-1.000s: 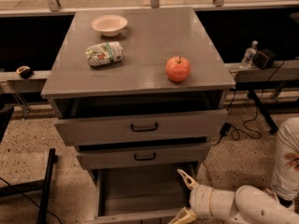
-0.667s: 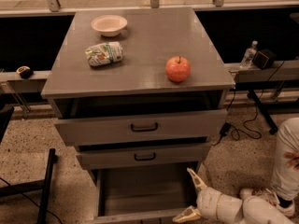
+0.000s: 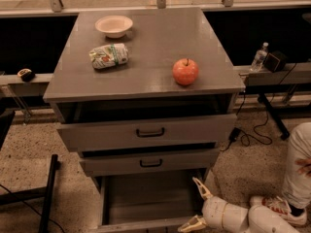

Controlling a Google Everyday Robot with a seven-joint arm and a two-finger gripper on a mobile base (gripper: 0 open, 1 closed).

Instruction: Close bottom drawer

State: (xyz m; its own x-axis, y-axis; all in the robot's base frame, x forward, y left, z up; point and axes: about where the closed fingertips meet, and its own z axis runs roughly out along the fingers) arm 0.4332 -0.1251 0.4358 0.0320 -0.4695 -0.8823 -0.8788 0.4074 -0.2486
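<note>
Camera view, looking down on the front of the grey cabinet (image 3: 146, 42).

- Bottom drawer (image 3: 146, 198): at the foot of the cabinet, pulled well out toward the near edge. The plain grey box interior is exposed. The front panel lies along the lower edge of the view.
- Gripper (image 3: 197, 207): low at the near right, at the right front corner of the bottom drawer. Its two pale fingers are spread wide apart with nothing between them. One fingertip (image 3: 200, 187) points up and far, over the drawer's right wall. The other lies low, near the right end of the front panel. Cannot tell whether either one touches the drawer.
- The white arm runs off to the right behind the gripper.
- Middle drawer (image 3: 150, 161): partly out, black loop handle at centre.
- Top drawer (image 3: 146, 132): out somewhat further than the middle one, black handle at centre, with a dark gap behind its front.
- Cabinet top: white bowl (image 3: 113, 25) far left, crumpled snack bag (image 3: 109, 56) just nearer than the bowl, red apple (image 3: 185, 72) toward the near right.
- Right of the cabinet: water bottle (image 3: 259, 57) on a low ledge, cables on the speckled floor, and a person's leg (image 3: 299, 164) at the right edge.
</note>
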